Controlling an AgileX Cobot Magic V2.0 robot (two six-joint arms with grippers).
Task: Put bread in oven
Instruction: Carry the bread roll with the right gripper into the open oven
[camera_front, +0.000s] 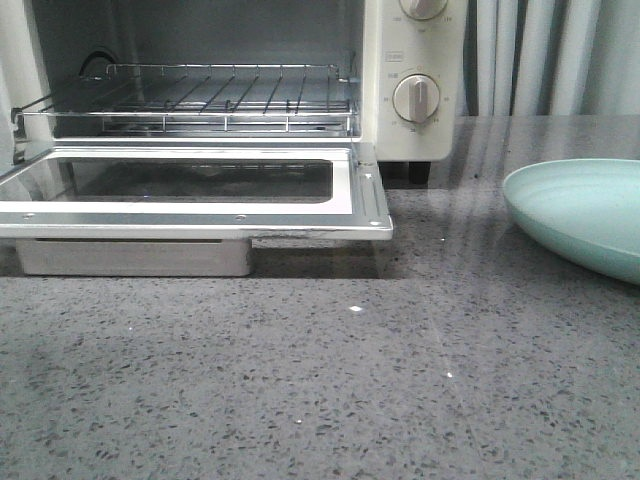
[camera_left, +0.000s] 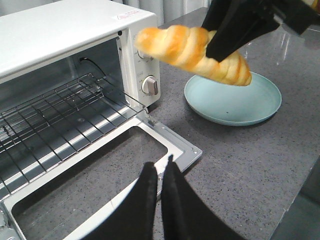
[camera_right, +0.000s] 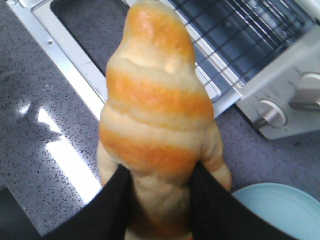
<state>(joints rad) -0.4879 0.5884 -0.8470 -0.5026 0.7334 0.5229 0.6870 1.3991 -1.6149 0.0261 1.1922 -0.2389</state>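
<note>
Front view gives you one oven (camera_front: 410, 80) with its door (camera_front: 190, 205) dropped flat, one wire rack (camera_front: 190, 100) inside, two dials and one pale green plate (camera_front: 580, 215) on the counter (camera_front: 330, 390). Your right claw (camera_right: 160, 200) grips one bread roll (camera_right: 157, 115) in the air, between plate and oven. Your left claw (camera_left: 161, 200) is pinched closed, holding nothing, above the door.
</note>
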